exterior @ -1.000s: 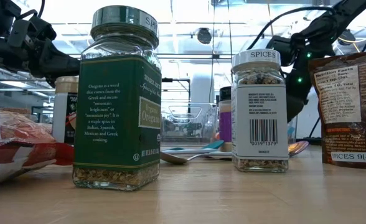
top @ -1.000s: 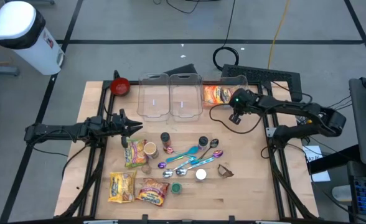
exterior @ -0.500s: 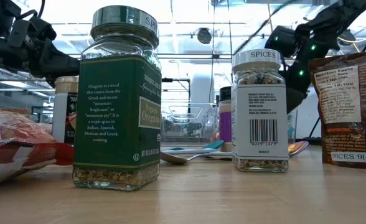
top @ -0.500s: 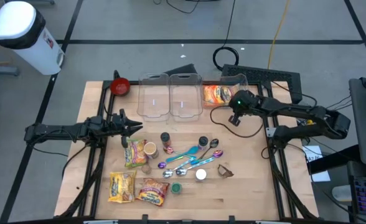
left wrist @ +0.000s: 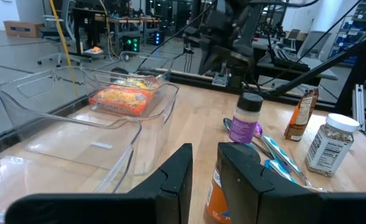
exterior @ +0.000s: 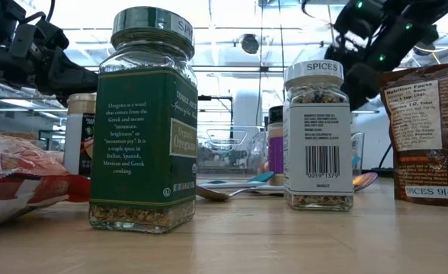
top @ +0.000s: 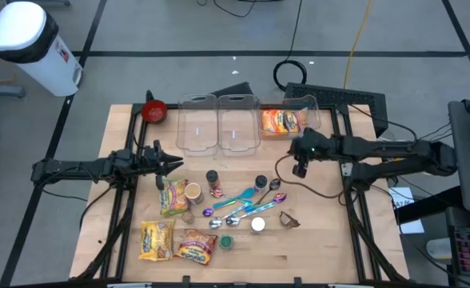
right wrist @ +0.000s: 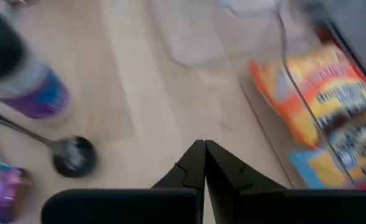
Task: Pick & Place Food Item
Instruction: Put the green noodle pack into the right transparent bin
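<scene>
The right end effector [top: 299,170], fingers together and empty, hangs just in front of the bin [top: 308,108] that holds one packet [top: 281,122]. The remaining packets [top: 173,198] lie far across the bench, long axes front-to-back, nearer the left end effector [top: 177,164]. Its fingers stand slightly apart and hold nothing that can be seen; a jar [exterior: 145,122] blocks most of the low view.

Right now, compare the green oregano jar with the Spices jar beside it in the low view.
The oregano jar is taller and wider than the Spices jar. The oregano jar has a green label and dark green lid; the Spices jar has a white label with a barcode and a white lid. Both stand upright on the wooden table, lids on.
</scene>
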{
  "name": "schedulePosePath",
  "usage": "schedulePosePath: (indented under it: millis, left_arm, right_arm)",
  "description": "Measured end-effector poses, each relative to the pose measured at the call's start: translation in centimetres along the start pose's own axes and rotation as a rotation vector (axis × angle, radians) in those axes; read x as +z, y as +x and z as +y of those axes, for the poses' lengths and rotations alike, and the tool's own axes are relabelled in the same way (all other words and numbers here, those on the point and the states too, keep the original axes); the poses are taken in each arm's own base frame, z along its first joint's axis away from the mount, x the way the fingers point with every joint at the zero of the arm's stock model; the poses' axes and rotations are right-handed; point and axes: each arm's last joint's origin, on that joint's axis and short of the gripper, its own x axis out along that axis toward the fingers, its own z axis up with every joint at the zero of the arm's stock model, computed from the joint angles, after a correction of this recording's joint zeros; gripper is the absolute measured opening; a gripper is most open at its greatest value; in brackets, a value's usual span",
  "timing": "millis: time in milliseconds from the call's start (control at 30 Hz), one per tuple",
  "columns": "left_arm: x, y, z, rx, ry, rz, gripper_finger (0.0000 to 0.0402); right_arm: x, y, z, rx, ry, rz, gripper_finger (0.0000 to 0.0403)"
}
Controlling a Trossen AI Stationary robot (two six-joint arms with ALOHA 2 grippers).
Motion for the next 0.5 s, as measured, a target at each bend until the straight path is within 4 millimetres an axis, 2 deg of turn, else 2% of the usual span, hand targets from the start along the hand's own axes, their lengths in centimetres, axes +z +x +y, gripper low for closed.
schedulePosePath:
  millis: [333, 500]
  left_arm:
    - [0.0, 0.0, 0.0, 0.000, 0.000, 0.000, 0.0081]
    - [0.0, 0.0, 0.0, 0.000, 0.000, 0.000, 0.0081]
  right_arm:
    - [1.4, -0.9, 2.4, 0.089, -0.086, -0.171, 0.0000]
    - [0.0, 0.0, 2.5, 0.104, -0.127, -0.264, 0.0000]
